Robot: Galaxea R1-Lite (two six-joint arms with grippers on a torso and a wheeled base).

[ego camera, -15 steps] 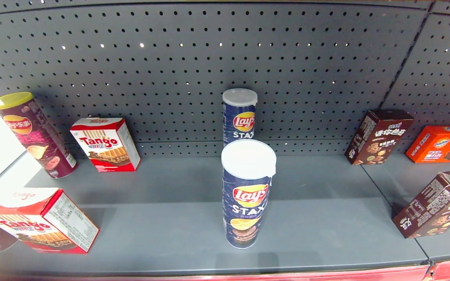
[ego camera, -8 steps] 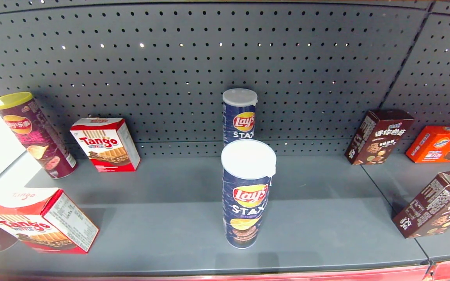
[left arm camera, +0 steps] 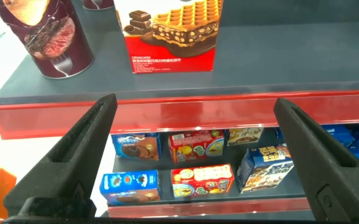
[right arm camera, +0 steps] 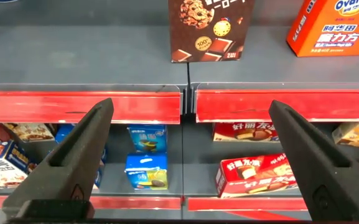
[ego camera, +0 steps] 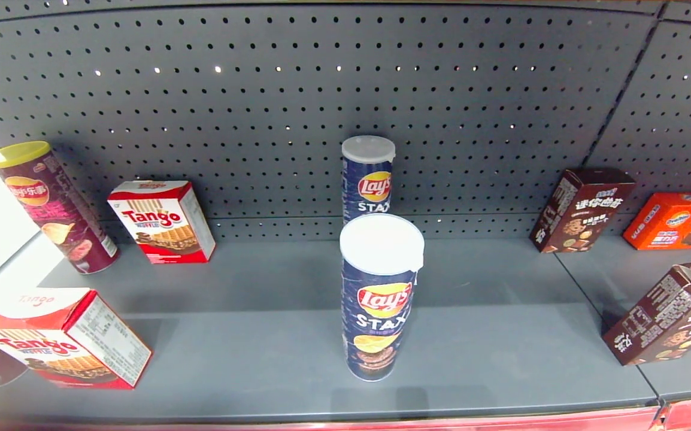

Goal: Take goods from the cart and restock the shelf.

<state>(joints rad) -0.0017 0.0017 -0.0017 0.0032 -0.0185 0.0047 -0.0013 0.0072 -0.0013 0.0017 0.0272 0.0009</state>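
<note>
Standing upright at the middle of the grey metal shelf (ego camera: 249,341), close to its front edge, a tall dark-blue crisp canister with a white lid (ego camera: 377,311) carries a red-and-yellow roundel, white block lettering beneath it and a picture of crisps lower down (the smaller print is too fine to tell). A second dark-blue canister with a translucent lid (ego camera: 367,179) stands straight behind it, against the perforated back wall (ego camera: 261,90), bearing the same roundel. At the left rear corner stand a maroon canister with a yellow lid (ego camera: 52,206) and a red-and-white wafer box (ego camera: 163,221); a second red-and-white wafer box (ego camera: 61,338) sits at the front left corner. Two brown biscuit boxes (ego camera: 579,209) and an orange carton (ego camera: 678,220) stand toward the right end. The left pincer (left arm camera: 193,102) and the right pincer (right arm camera: 191,104) hang before the shelf's red front edge, each with fingers spread wide, gripping nothing.
</note>
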